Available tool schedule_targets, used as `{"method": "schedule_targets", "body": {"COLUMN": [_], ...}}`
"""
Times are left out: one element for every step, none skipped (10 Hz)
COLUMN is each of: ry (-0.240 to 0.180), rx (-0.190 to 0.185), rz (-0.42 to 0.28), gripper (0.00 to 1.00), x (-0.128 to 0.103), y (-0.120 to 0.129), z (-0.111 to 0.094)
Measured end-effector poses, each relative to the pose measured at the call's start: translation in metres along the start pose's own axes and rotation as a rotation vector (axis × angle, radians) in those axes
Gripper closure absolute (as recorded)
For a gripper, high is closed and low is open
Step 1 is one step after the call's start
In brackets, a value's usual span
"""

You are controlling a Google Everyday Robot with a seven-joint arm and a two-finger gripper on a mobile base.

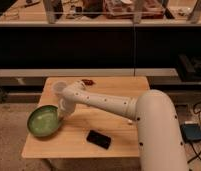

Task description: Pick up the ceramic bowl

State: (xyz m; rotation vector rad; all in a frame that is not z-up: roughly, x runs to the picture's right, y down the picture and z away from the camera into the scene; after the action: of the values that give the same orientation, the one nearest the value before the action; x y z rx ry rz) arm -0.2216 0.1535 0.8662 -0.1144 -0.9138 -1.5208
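Note:
The ceramic bowl (43, 121) is round, shallow and glossy green with a paler inside. It is at the left side of the wooden table (119, 120), and its left rim reaches past the table's left edge. My gripper (60, 113) is at the bowl's right rim and looks closed on it. The white arm comes in from the lower right across the table. The fingertips are mostly hidden by the wrist and the bowl.
A black phone (99, 139) lies on the table in front of the arm. A small red object (87, 82) lies near the far edge. A pale cup-like shape (57, 88) is beside the wrist. Dark shelving stands behind the table. A grey-blue box (193, 133) sits on the floor to the right.

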Motion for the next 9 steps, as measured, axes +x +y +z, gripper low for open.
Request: {"method": "schedule_targets", "body": {"ry": [0.008, 0.017, 0.028, 0.038, 0.049, 0.065, 0.081, 0.093, 0.093], "rx": [0.005, 0.009, 0.023, 0.035, 0.046, 0.067, 0.089, 0.104, 0.111], "rz": [0.011, 0.019, 0.029, 0.034, 0.043, 0.045, 0.041, 0.04, 0.021], "gripper": [1.0, 1.0, 1.0, 1.0, 1.0, 1.0, 1.0, 1.0, 1.0], "x": [0.001, 0.002, 0.003, 0.004, 0.005, 0.005, 0.002, 0.0, -0.003], "y": [-0.003, -0.011, -0.017, -0.022, -0.024, -0.028, -0.026, -0.024, -0.031], "z": [-0.011, -0.03, -0.052, -0.068, -0.086, -0.101, -0.111, -0.119, -0.129]}}
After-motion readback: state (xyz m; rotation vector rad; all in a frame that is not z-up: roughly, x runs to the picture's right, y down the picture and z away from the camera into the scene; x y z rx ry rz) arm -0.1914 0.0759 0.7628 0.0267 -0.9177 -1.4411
